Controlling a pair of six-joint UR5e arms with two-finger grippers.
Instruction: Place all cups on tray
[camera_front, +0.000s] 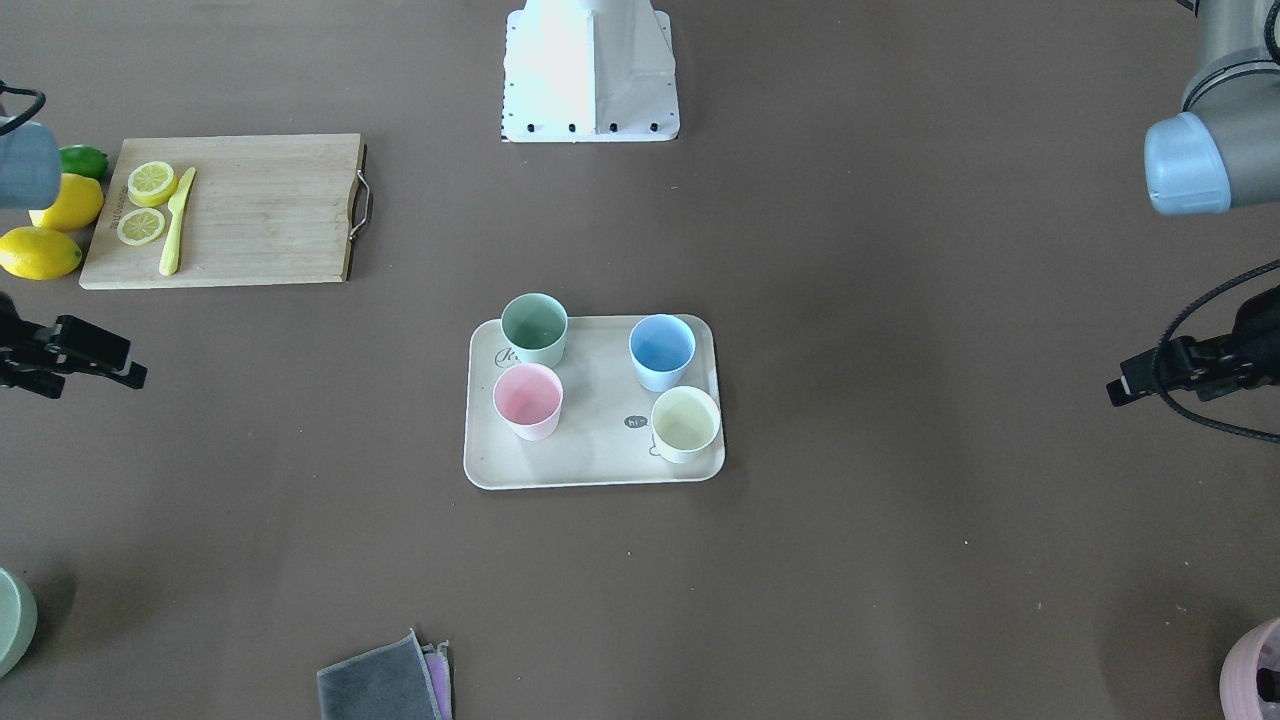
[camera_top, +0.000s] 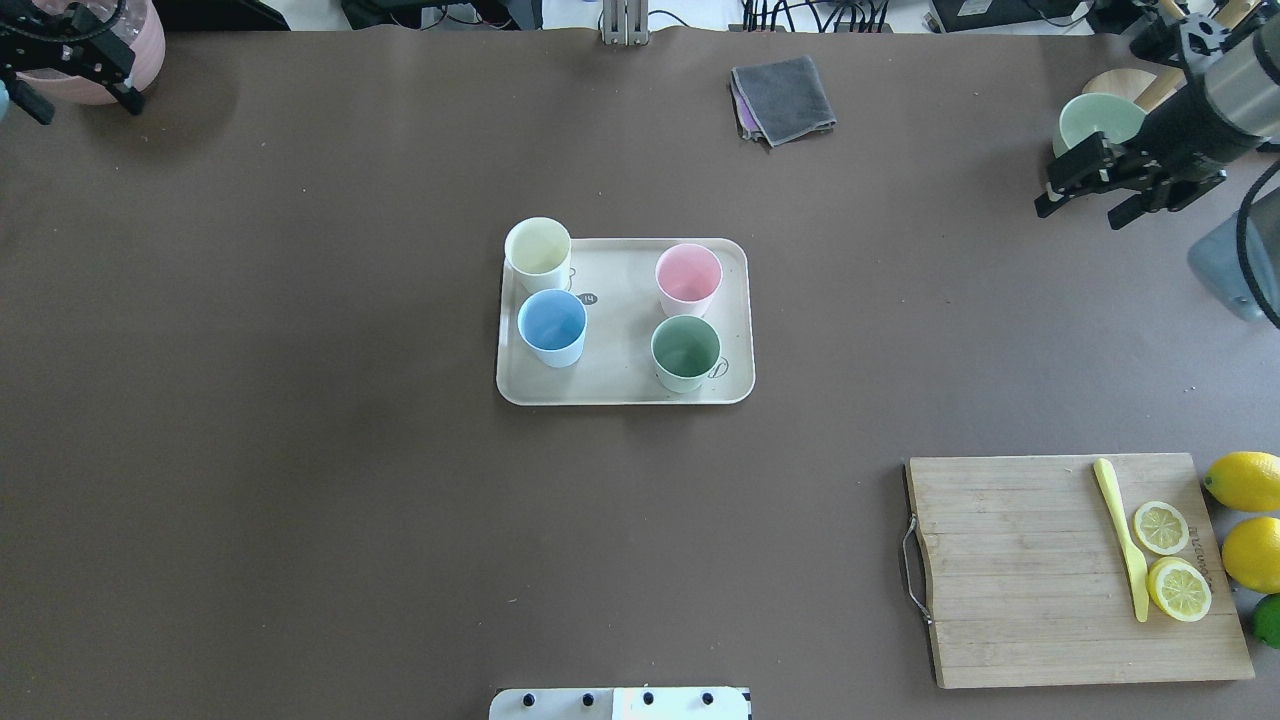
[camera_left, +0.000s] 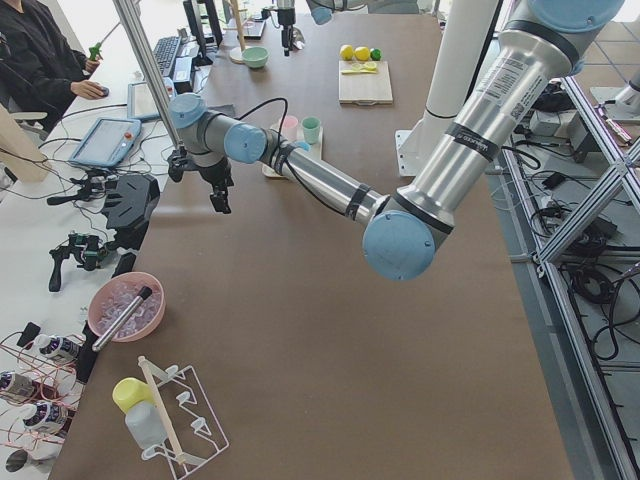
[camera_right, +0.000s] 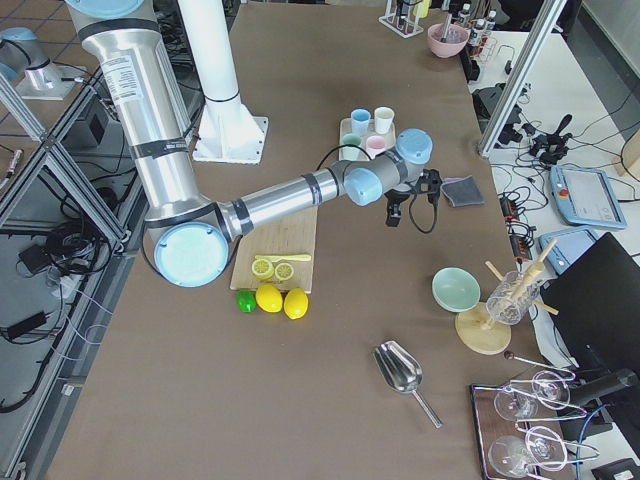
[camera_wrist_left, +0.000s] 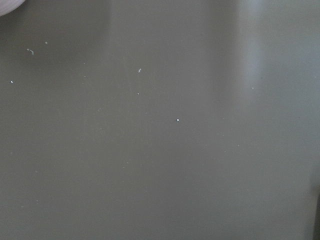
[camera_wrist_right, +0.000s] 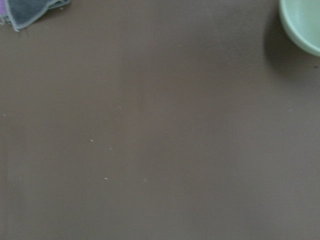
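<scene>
- The tray (camera_top: 625, 320) lay flat near the middle of the counter (camera_top: 300, 450), with all four cups standing upright on it
- In the overhead view the yellow cup (camera_top: 538, 249) stood at the tray's far left corner, the blue cup (camera_top: 552, 327) just nearer the robot from it
- The pink cup (camera_top: 688, 278) stood on the right half, the green cup (camera_top: 686, 353) just nearer the robot; none of the cups touched
- The left gripper (camera_top: 75, 75) hung at the far left corner of the counter, beside a pink bowl (camera_top: 95, 50), well apart from the tray; its fingers were spread and held nothing
- The right gripper (camera_top: 1085, 195) hung at the far right, beside a green bowl (camera_top: 1100, 120); its fingers were parted and held nothing
- A cutting board (camera_top: 1070, 570) lay near the robot's right with a yellow knife (camera_top: 1122, 540) and two lemon halves (camera_top: 1170, 560) on it
- Whole lemons (camera_top: 1245, 510) and a lime (camera_top: 1268, 620) sat beside the board
- A folded grey cloth (camera_top: 785, 98) lay at the far edge
</scene>
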